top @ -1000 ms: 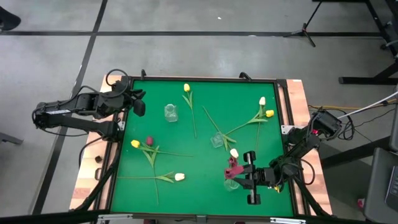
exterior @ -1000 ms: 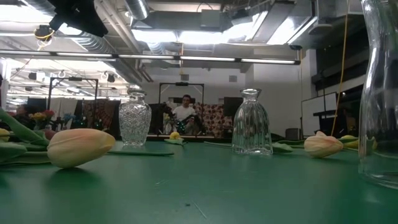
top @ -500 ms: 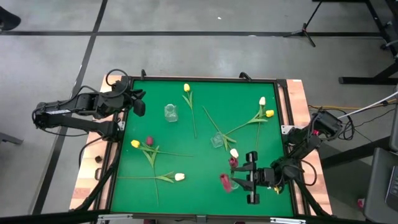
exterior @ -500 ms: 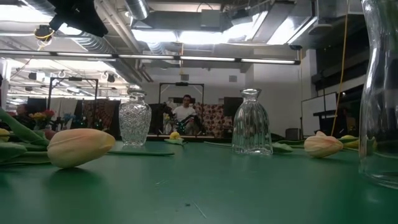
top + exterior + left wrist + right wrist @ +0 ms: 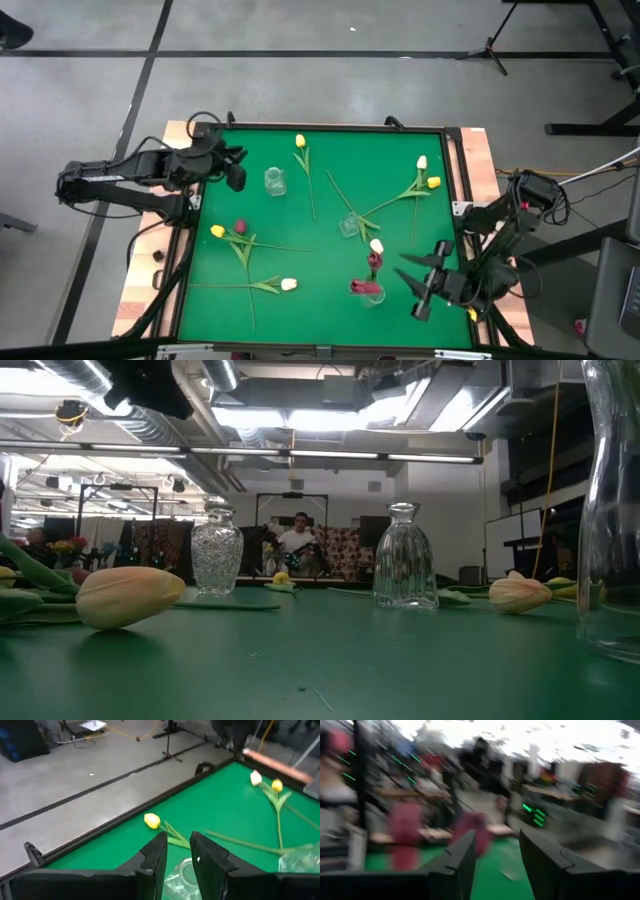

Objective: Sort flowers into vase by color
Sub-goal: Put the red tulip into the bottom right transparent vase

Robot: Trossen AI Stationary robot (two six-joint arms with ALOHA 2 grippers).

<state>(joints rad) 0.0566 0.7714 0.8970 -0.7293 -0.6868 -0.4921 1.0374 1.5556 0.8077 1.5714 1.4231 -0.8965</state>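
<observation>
Green felt covers the tabletop [image 5: 320, 200], and tulips lie scattered over it around the middle vase [image 5: 349, 225]. Beside that vase rests a cream tulip [image 5: 376, 245]; past it, toward the right arm, a near vase [image 5: 369, 292] holds two dark red tulips [image 5: 373, 262], one head upright, one leaning at the rim. Beyond the middle vase, a yellow tulip [image 5: 299, 141] lies by a far vase [image 5: 275, 181]. A cream and a yellow head [image 5: 428, 172] sit together on long green stems. Left of the middle vase lie a yellow-and-red pair [image 5: 228, 230] and another cream tulip [image 5: 288, 284]. The right end effector [image 5: 428, 282] hangs beside the near vase, fingers spread, holding nothing. The left end effector [image 5: 236, 167] hovers near the far vase, fingers slightly parted, empty.
</observation>
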